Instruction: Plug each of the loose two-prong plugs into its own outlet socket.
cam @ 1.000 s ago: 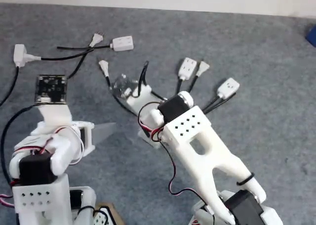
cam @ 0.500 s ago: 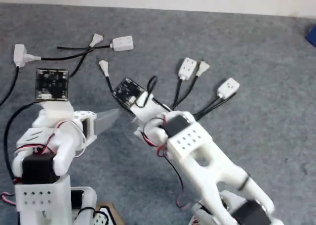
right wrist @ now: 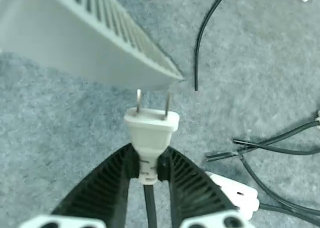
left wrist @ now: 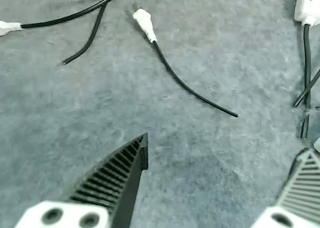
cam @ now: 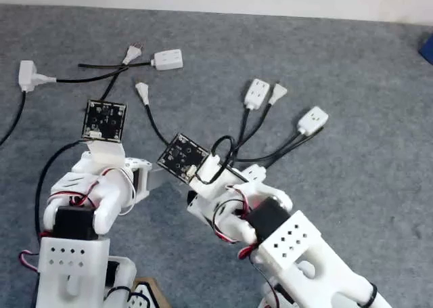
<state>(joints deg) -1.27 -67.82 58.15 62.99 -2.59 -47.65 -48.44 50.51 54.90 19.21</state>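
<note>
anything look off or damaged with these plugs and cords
Nothing looks damaged. The plug in the right gripper sits straight, both prongs unbent. One oddity: the loose plug beyond the left gripper trails a short cord whose far end joins nothing.

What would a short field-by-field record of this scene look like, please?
Surface: grey carpet
Right gripper: shut on a two-prong plug, prongs pointing away from the wrist
Left gripper: open, holding nothing, above the carpet
Loose plug: lying on the carpet with its black cable
Outlet sockets: four white blocks lying apart on the carpet
Other plugs: one inserted in the far-left socket, the others lying loose
</note>
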